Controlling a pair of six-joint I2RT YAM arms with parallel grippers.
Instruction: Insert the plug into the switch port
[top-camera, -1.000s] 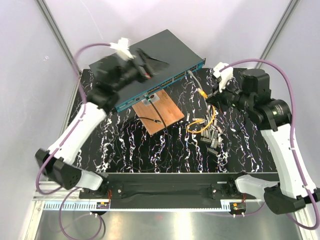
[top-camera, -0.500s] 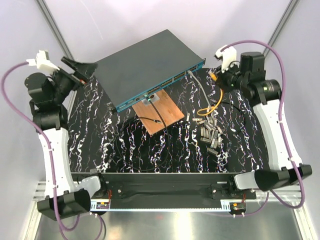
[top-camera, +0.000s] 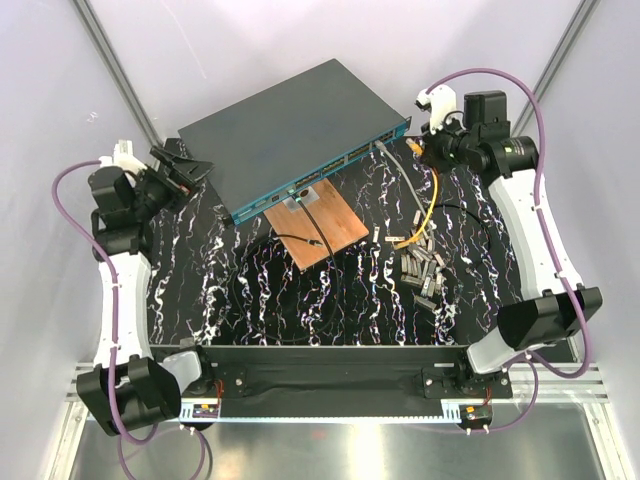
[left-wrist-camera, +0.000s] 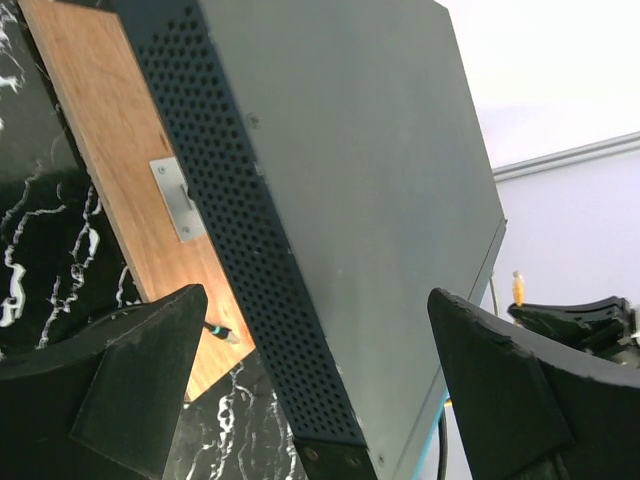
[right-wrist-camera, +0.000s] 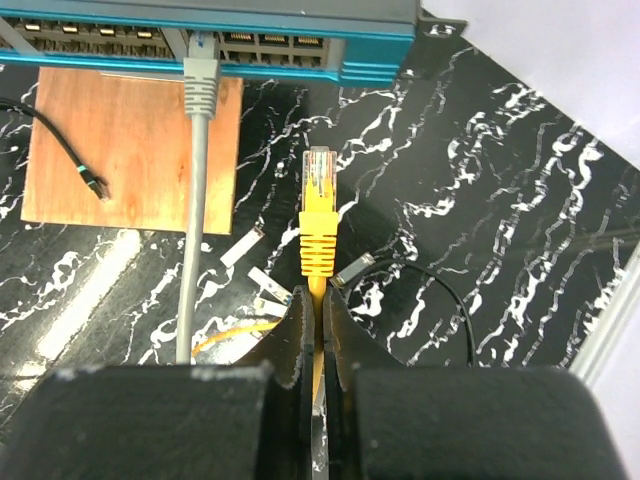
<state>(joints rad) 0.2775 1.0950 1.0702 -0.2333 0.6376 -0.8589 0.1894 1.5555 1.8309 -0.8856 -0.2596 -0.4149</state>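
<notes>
The switch (top-camera: 290, 125) lies diagonally at the back, dark grey on top, its teal port edge (top-camera: 330, 165) facing front right. My right gripper (top-camera: 424, 150) hovers off its right front corner. In the right wrist view it (right-wrist-camera: 312, 315) is shut on the yellow cable just behind the yellow plug (right-wrist-camera: 318, 215). The plug points at the port row (right-wrist-camera: 270, 42) and stops short of it. My left gripper (top-camera: 190, 170) is open and empty at the switch's left end. In the left wrist view its fingers (left-wrist-camera: 130, 370) straddle the perforated side (left-wrist-camera: 250, 200) without touching.
A grey cable (right-wrist-camera: 198, 90) is plugged into a port left of the yellow plug. A small wooden board (top-camera: 320, 225) with a thin black lead lies in front of the switch. Several loose metal connectors (top-camera: 420, 265) lie front right, with the yellow cable (top-camera: 425, 215) trailing among them.
My left arm has pulled back off the switch top to its left end. My right arm has brought the yellow plug down and back toward the switch's right front corner.
</notes>
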